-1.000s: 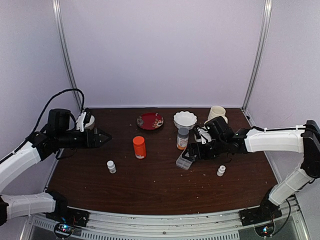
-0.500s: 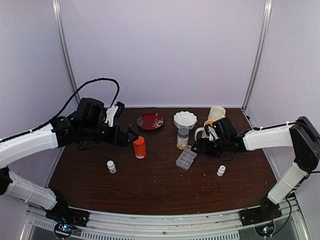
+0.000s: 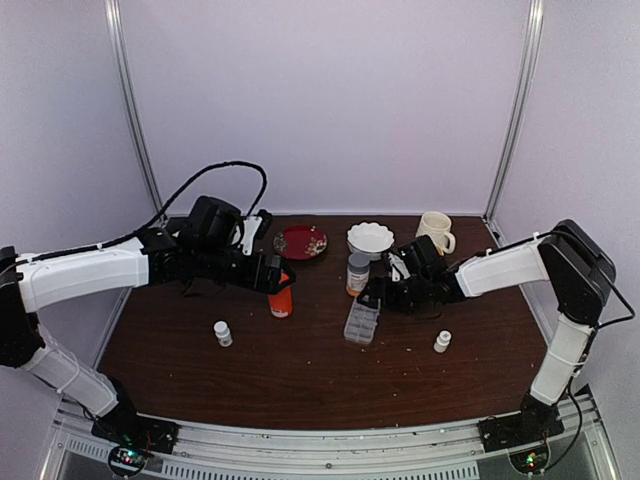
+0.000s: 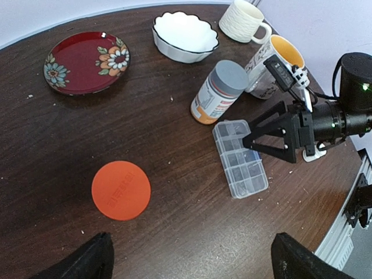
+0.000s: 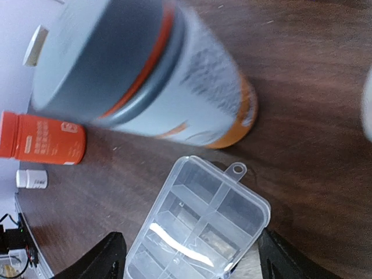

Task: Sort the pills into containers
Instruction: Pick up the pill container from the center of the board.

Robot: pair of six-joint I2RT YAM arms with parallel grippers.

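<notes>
Clear plastic organiser box (image 3: 360,322) flat on dark worktop (image 3: 300,385), at 6 o'clock of grey-capped amber bottle (image 3: 358,272). Light, stiff, slick; best pinched across its width. Right gripper (image 5: 192,257), spread wide, seemingly clamping it so; left gripper (image 4: 189,256) fully spread, empty.

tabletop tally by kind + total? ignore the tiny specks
Bottles: 4 (orange bottle, grey-capped bottle, small white bottles)
Mugs: 2 (ribbed cream mug, yellow-lined mug)
Bowls: 1 (white scalloped bowl)
Plates: 1 (red floral plate)
Organiser boxes: 1 (clear organiser box)
Other containers: 1 (white round container)
Total: 10
</notes>
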